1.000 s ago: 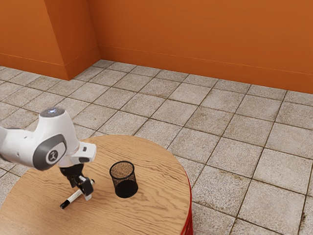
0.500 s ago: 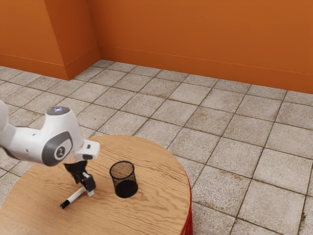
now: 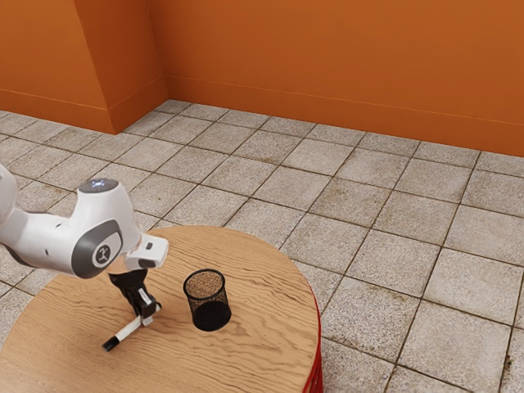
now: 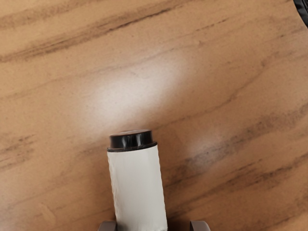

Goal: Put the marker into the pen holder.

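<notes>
In the exterior view my gripper (image 3: 148, 318) is low over the white marker (image 3: 128, 330), near the end of it closer to the pen holder. The marker lies on the table, its black tip pointing away from the black mesh pen holder (image 3: 209, 304), which stands upright. In the wrist view the marker (image 4: 136, 185) lies between the fingertips of my gripper (image 4: 153, 226): one is against or very near its side, while a gap separates the other from it. The pen holder's dark edge (image 4: 302, 9) shows at a corner.
A round wooden table (image 3: 254, 348) with a red side carries both objects. Beyond it are floor tiles (image 3: 393, 270) and orange walls (image 3: 327, 49).
My hand turned and shifted slightly toward the exterior view's right, and the fingers have drawn closer together around the marker. The marker's black tip has shifted very slightly.
</notes>
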{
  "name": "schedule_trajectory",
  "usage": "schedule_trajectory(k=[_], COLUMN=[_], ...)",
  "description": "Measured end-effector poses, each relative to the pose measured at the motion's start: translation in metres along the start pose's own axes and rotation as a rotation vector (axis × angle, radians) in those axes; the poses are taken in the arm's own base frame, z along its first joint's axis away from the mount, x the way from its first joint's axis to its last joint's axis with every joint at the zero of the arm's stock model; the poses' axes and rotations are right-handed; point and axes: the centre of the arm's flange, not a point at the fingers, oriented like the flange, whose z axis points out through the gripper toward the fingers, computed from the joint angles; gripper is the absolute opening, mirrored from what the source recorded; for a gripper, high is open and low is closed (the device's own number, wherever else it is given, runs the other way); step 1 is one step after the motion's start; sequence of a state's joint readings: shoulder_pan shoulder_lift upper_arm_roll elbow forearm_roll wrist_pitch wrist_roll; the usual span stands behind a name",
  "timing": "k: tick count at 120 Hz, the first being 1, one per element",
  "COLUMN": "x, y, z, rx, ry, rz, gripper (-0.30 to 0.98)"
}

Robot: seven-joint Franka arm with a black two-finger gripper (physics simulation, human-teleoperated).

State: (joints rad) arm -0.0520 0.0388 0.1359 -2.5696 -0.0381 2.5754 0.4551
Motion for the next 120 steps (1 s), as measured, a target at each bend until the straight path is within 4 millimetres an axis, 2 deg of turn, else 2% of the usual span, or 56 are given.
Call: schedule_trajectory(k=[25, 36, 50, 57, 64, 81, 92, 101, 107, 120], x=[0.003, 0.007, 0.015, 0.024, 0.042, 0.064, 0.073, 0.079, 0.08, 0.081], y=[0.004, 0.004, 0.004, 0.004, 0.009, 0.034, 0.068, 0.097, 0.11, 0.12], z=[-0.001, -0.014, -0.052, -0.081, -0.119, -0.169, -0.193, -0.197, -0.191, -0.171], rx=[0.003, 0.015, 0.044, 0.066, 0.093, 0.118, 0.102, 0.072, 0.048, 0.015], ry=[0.003, 0.032, 0.113, 0.176, 0.253, 0.357, 0.419, 0.446, 0.45, 0.437], rz=[0.017, 0.02, 0.024, 0.03, 0.05, 0.102, 0.151, 0.181, 0.186, 0.165], gripper=[-0.02, -0.05, -0.08, -0.09, -0.09, -0.1, -0.1, -0.1, -0.1, -0.1])
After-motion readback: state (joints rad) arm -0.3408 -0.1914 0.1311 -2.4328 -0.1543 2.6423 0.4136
